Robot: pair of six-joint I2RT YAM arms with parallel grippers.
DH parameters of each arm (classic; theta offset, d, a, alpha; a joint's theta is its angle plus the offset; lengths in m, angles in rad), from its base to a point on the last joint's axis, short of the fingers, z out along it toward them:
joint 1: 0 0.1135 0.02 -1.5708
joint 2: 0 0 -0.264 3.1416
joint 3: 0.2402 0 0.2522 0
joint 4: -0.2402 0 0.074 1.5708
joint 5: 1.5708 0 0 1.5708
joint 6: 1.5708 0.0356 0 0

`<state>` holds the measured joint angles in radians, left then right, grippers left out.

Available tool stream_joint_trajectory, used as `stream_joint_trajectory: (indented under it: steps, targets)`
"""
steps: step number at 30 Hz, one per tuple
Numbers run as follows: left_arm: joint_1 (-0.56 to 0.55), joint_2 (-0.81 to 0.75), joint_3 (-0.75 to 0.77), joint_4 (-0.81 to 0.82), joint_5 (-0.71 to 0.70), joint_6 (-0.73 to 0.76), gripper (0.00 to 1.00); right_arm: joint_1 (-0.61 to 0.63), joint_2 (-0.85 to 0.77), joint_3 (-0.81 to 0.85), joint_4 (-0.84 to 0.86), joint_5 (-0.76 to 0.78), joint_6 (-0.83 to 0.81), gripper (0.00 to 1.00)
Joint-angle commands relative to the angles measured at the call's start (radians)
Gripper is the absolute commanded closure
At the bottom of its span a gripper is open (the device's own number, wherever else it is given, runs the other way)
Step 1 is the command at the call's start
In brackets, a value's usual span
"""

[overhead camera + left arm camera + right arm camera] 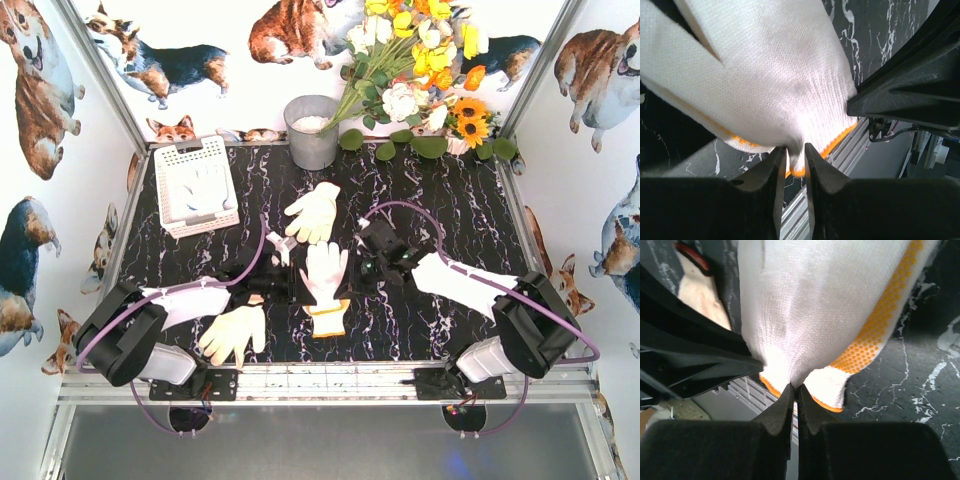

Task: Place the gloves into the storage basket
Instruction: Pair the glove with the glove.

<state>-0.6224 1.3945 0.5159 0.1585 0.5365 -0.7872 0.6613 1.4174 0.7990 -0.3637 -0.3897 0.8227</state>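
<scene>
A white glove with an orange cuff (pixel 325 283) lies in the middle of the black marble table, between my two grippers. The left gripper (pixel 795 149) has its jaws a little apart, and the cuff's edge (pixel 799 167) still sits loosely between the tips. My right gripper (pixel 795 386) is shut on the other side of that glove (pixel 815 305), pinching the fabric near the orange-dotted palm. A yellow glove (pixel 313 212) lies further back, and another (pixel 232 333) near the left arm. The white storage basket (pixel 190 152) stands at the back left with a white glove (pixel 205 190) in it.
A grey metal bucket (pixel 312 130) stands at the back centre beside a bunch of flowers (pixel 420 60). The metal rail (pixel 330 378) of the table's near edge runs just below the held glove. Printed walls close in both sides.
</scene>
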Motion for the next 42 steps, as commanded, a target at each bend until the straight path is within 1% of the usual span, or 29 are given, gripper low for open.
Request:
stream_joint_trajectory:
  steps: [1, 3, 8, 15, 22, 26, 30, 33, 42]
  targets:
    - [-0.005, 0.001, -0.033, 0.036, -0.006, -0.002, 0.79, 0.006, 0.029, -0.037, 0.065, 0.029, 0.021, 1.0]
    - [-0.005, 0.015, -0.042, 0.065, -0.003, -0.015, 0.76, 0.008, 0.04, -0.04, 0.068, 0.024, 0.02, 1.0]
    - [-0.007, 0.059, -0.064, 0.16, 0.015, -0.068, 0.78, 0.012, 0.055, -0.033, 0.073, 0.004, 0.02, 1.0]
    - [-0.007, 0.092, -0.066, 0.188, -0.009, -0.082, 0.74, 0.014, 0.062, -0.028, 0.097, -0.024, 0.035, 1.0]
    - [-0.008, 0.126, -0.077, 0.224, -0.024, -0.102, 0.75, 0.014, 0.046, -0.026, 0.103, -0.025, 0.044, 1.0]
    - [-0.011, 0.124, -0.084, 0.268, -0.025, -0.122, 0.85, 0.014, 0.036, -0.024, 0.104, -0.032, 0.047, 1.0]
    - [-0.011, 0.091, -0.104, 0.289, -0.033, -0.147, 0.99, 0.014, 0.008, -0.015, 0.093, -0.048, 0.047, 1.0]
    - [-0.012, 0.05, -0.112, 0.27, -0.028, -0.157, 1.0, 0.014, -0.024, -0.017, 0.08, -0.044, 0.038, 1.0]
    - [-0.04, -0.078, -0.112, 0.116, -0.022, -0.148, 1.0, 0.023, -0.107, -0.049, 0.027, -0.022, 0.034, 1.0]
